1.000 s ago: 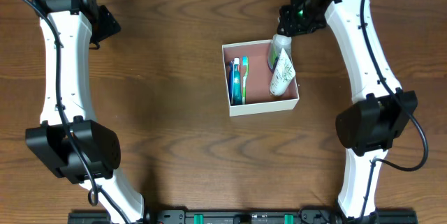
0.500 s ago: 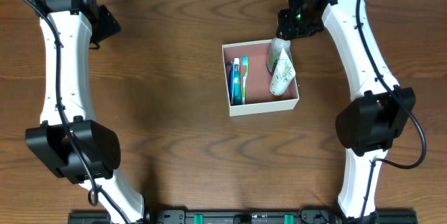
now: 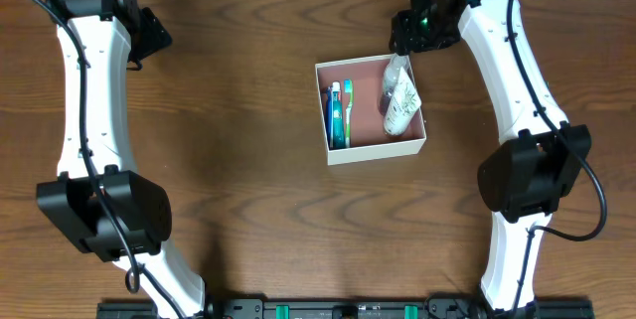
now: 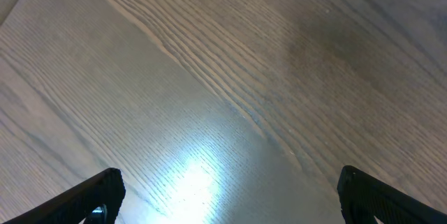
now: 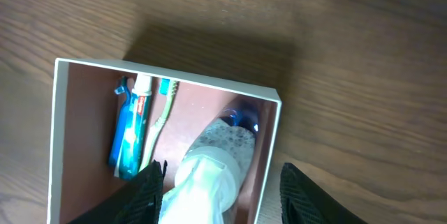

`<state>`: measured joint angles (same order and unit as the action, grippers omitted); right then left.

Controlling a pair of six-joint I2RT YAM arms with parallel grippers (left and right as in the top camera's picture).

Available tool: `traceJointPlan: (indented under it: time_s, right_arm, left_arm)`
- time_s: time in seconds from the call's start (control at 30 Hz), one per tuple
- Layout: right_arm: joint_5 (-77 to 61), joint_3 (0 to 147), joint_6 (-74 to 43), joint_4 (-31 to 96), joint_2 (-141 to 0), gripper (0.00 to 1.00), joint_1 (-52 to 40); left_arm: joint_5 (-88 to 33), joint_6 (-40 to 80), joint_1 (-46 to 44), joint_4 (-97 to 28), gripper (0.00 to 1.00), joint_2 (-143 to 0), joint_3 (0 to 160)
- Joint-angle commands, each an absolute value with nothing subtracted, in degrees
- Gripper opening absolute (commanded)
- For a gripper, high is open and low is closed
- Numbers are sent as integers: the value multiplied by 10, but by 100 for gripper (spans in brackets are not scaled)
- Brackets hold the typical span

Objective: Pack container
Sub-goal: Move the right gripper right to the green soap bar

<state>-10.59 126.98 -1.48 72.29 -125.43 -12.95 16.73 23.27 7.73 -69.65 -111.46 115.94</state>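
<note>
My right pincer (image 5: 222,174) stood half open above the far right corner of the container (image 3: 378,151), one finger on either side of the white tube (image 3: 400,100), gripping nothing; the tube lay inside along the right wall; toothbrushes (image 3: 339,113) lay along the left wall; my left pincer (image 4: 230,189) hung wide open, empty, over the wooden table (image 3: 248,160), well apart from the container.

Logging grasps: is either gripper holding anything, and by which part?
Nothing is held. The right gripper is open over the clear bottle's end; the left gripper is open over the table.
</note>
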Motion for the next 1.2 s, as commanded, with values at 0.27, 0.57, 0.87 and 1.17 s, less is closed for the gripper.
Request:
traceJointPlan:
  time_s: [0.27, 0.57, 0.87, 1.17]
  right_arm:
    - [9, 1389, -69, 740, -1223, 64, -89]
    - [68, 1442, -33, 887, -1212, 75, 43]
    - [25, 1272, -1, 924, -1212, 84, 152]
    - [26, 1137, 87, 857, -1212, 88, 194]
  left_arm:
    - [174, 228, 78, -698, 98, -1119, 1156]
    - [174, 227, 78, -698, 98, -1119, 1156]
    - [174, 227, 78, -698, 98, -1119, 1156]
    - [174, 227, 78, -698, 98, -1119, 1156]
